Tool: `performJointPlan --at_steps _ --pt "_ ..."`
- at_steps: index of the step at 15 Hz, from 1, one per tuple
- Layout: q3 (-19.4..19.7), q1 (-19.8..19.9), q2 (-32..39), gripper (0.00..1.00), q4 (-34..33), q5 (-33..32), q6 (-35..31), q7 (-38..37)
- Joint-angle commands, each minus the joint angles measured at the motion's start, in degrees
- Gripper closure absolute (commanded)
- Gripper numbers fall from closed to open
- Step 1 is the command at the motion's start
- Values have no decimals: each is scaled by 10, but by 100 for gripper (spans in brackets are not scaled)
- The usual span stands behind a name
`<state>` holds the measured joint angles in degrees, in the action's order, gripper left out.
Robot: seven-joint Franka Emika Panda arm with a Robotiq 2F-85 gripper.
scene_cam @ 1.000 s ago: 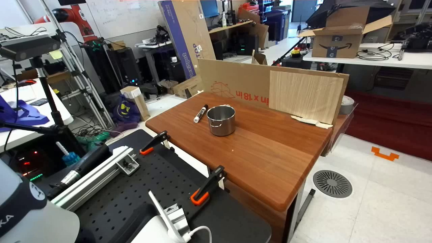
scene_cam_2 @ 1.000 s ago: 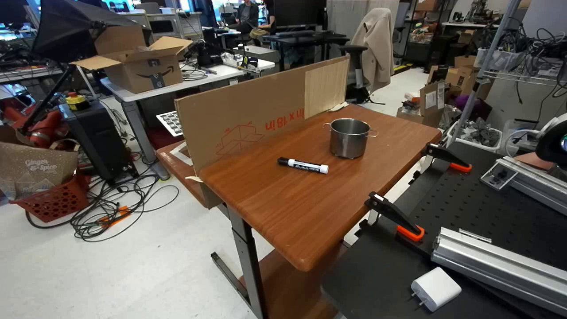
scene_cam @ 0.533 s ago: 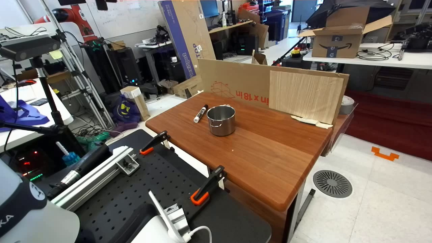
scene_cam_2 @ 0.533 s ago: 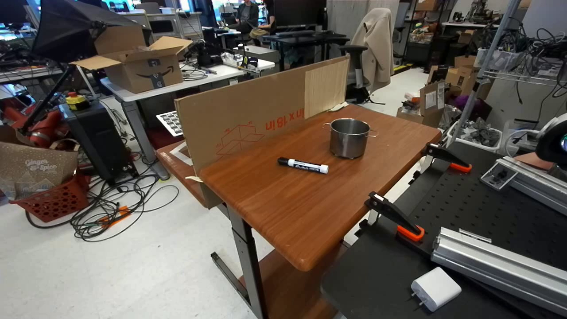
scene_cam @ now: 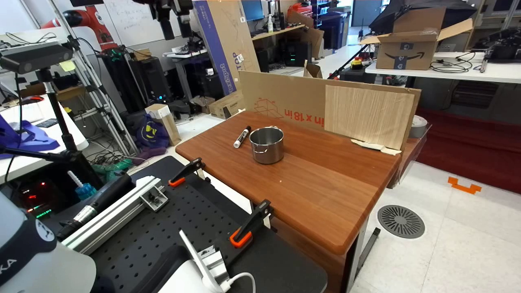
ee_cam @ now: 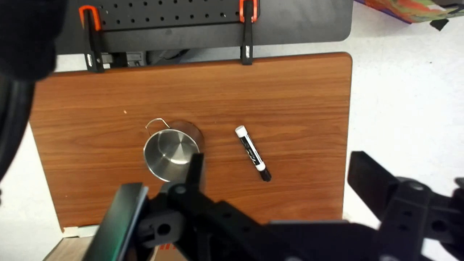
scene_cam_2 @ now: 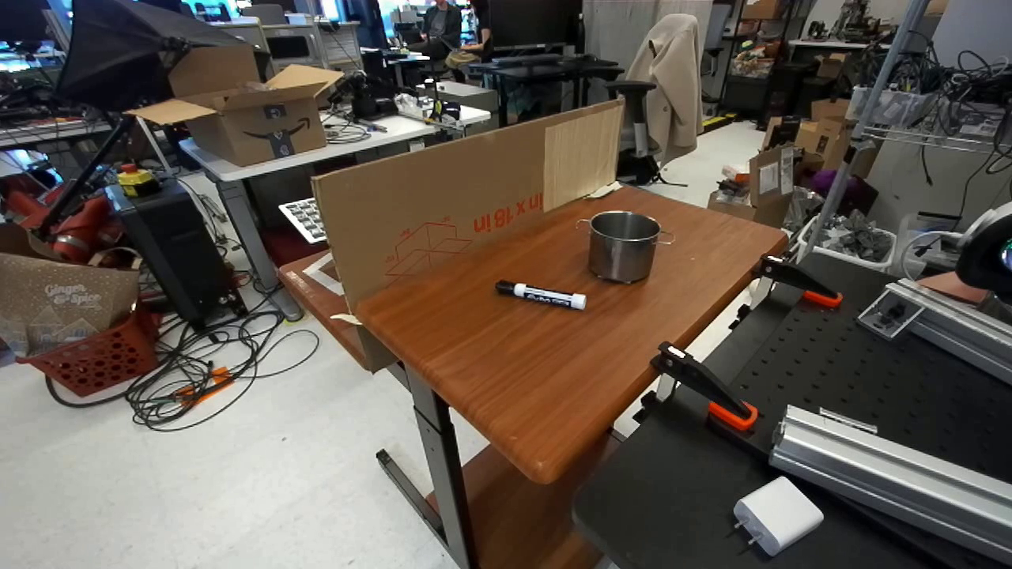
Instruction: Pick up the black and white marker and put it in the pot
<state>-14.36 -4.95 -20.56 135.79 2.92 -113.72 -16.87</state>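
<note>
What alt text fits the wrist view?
A black and white marker lies on a wooden table, right of an upright metal pot. The open, empty tool fills much of the bottom, hiding part of the pot.

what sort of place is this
Probably a robotics lab, going by what looks like a red jointed robot arm in the background, a flat black hole-dotted board and a long silver metal rail.
</note>
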Motion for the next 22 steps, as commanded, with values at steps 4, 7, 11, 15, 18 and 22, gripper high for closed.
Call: performJointPlan --at_steps 4,7,11,15,18,22 --pt "27 -8 107 0 1 1 -169 44" --pt "35 -10 171 0 -19 1 -209 63" --pt "38 -13 255 0 -61 -1 -223 92" --pt "42 -18 332 0 -111 -18 -215 108" --pt "52 -24 383 0 -145 -46 -211 109" --pt "72 -39 442 0 -190 -87 -195 102"
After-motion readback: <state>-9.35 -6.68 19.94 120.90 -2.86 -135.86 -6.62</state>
